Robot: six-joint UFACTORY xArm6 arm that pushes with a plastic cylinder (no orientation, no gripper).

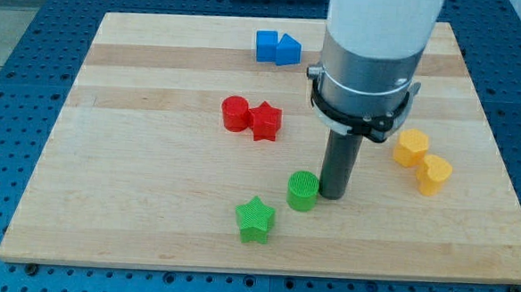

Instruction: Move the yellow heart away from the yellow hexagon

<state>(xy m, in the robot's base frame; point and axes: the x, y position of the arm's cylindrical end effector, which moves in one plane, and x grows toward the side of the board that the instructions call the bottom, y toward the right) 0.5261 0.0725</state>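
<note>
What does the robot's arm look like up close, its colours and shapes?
The arm is a thick white cylinder, stepping down to a grey metallic collar ringed by a black clamp. Below hangs a straight dark rod ending in my tip. No cables or markings show.

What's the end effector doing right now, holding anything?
No claw fitted: just a rod, holding nothing. My tip sits on the board beside the green cylinder, at its right; contact cannot be told. Yellow blocks untouched.

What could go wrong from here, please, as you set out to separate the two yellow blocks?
My tip sits right beside the green cylinder, so I might drag it along. The yellow heart touches the yellow hexagon, so a push may move both. Both lie near the board's right edge; the heart could slide off.
</note>
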